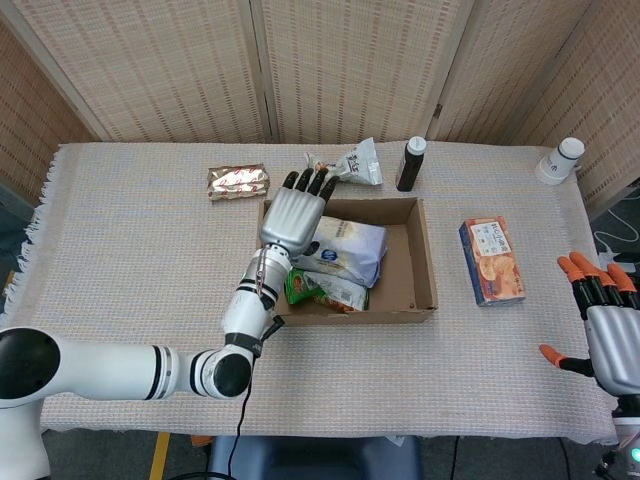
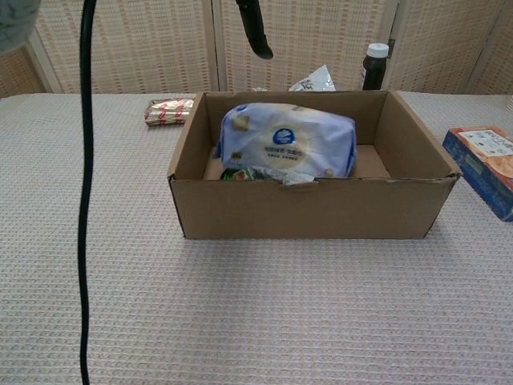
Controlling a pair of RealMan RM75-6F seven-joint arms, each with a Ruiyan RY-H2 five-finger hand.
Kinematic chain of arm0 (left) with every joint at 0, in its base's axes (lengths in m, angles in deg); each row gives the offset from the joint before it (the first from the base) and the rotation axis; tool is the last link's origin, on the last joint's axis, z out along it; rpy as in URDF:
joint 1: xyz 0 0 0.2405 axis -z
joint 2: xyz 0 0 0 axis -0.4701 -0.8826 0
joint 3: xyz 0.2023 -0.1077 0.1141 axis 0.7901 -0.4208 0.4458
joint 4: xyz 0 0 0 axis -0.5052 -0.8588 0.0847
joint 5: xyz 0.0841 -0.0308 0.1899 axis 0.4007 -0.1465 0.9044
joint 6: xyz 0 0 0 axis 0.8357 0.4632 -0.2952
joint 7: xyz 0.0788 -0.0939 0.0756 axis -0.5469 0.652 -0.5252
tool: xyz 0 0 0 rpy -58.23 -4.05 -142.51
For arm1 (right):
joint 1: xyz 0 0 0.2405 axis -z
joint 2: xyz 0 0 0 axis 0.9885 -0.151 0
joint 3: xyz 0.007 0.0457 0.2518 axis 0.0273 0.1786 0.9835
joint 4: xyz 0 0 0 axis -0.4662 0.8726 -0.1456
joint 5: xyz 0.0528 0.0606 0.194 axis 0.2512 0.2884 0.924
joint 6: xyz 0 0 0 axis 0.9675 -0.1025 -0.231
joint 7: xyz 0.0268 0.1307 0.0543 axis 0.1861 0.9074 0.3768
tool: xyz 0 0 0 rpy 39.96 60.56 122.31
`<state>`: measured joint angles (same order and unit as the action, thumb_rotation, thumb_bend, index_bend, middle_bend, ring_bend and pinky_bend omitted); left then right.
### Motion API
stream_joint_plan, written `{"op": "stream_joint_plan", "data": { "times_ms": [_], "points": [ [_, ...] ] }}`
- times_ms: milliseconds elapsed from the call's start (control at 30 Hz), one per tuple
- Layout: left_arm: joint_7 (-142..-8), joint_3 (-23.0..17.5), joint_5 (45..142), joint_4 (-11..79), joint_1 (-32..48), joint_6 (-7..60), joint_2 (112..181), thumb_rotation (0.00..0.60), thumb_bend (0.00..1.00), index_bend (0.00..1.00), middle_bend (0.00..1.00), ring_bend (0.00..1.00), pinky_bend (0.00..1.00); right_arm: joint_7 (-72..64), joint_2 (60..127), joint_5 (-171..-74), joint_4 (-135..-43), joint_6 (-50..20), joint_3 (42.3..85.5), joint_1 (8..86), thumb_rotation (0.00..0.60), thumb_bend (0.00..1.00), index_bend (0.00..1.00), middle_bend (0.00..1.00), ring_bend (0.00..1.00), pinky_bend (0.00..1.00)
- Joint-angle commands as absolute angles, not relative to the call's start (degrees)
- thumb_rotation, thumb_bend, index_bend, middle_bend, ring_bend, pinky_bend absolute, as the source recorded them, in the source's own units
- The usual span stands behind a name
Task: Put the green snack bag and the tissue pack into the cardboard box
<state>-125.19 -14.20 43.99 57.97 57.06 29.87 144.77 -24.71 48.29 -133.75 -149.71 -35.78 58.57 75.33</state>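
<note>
The blue and white tissue pack point(image 1: 345, 250) point(image 2: 287, 142) lies inside the cardboard box point(image 1: 420, 262) point(image 2: 309, 210), resting partly on the green snack bag point(image 1: 322, 290) point(image 2: 238, 172). My left hand point(image 1: 293, 213) hovers over the box's left rear corner with fingers spread and nothing in it; only a dark fingertip point(image 2: 256, 30) of it shows at the top of the chest view. My right hand point(image 1: 610, 325) hangs open past the table's right front edge, far from the box.
A gold-red snack pack point(image 1: 238, 180) point(image 2: 170, 110) lies back left. A silver bag point(image 1: 352, 163) and a dark bottle point(image 1: 410, 163) point(image 2: 374, 66) stand behind the box. A blue cracker box point(image 1: 491, 260) point(image 2: 487, 167) lies to the right, a white bottle point(image 1: 560, 160) at far right.
</note>
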Motion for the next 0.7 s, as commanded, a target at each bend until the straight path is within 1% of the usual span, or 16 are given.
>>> {"op": "stream_joint_plan", "data": {
  "times_ms": [33,200,300,367,433,500,633,700],
  "points": [
    [-125.25,-14.51,44.17,58.94,56.35,30.0,143.69,0.6,0.2,0.0,0.0,0.0,0.1,-24.85,48.43,-133.6,-149.66,-35.72,58.59,75.26,0.6,0.0,0.07,0.01,0.0,0.0],
    [-125.16,-15.38,44.76,61.59,55.01,30.93,140.9,0.6,0.2,0.0,0.0,0.0,0.1,-25.29,48.76,-133.62,-149.6,-35.41,58.48,75.12,0.6,0.0,0.07,0.01,0.0,0.0],
    [-126.42,-15.56,43.81,63.9,54.09,31.85,137.79,0.6,0.21,0.0,0.0,0.0,0.1,-25.77,49.08,-133.61,-149.61,-35.05,58.31,75.0,0.6,0.0,0.07,0.01,0.0,0.0],
    [-126.89,-15.84,43.32,65.82,53.14,33.3,135.35,0.6,0.25,0.0,0.0,0.0,0.11,-26.0,49.29,-133.84,-149.68,-34.9,58.2,74.94,0.6,0.0,0.07,0.01,0.0,0.0],
    [-126.98,-15.39,44.53,67.98,51.69,35.52,133.17,0.6,0.25,0.0,0.0,0.0,0.11,-26.13,49.47,-134.2,-149.72,-34.9,58.08,74.98,0.6,0.0,0.07,0.01,0.0,0.0],
    [-127.8,-13.57,47.81,70.01,50.11,38.53,131.44,0.6,0.25,0.0,0.0,0.0,0.12,-26.19,49.59,-134.5,-149.72,-34.94,58.0,75.03,0.6,0.0,0.07,0.01,0.0,0.0],
    [-125.4,-6.73,62.79,73.69,43.42,45.81,128.61,0.6,0.22,0.0,0.02,0.0,0.16,-26.42,49.82,-134.76,-149.72,-34.42,57.67,74.98,0.6,0.0,0.07,0.01,0.0,0.0],
    [-122.35,-4.35,67.69,75.84,39.47,47.85,126.63,0.6,0.22,0.01,0.03,0.0,0.17,-26.19,49.9,-135.07,-149.72,-34.13,57.54,74.95,0.6,0.0,0.07,0.01,0.0,0.0]
  ]
}}
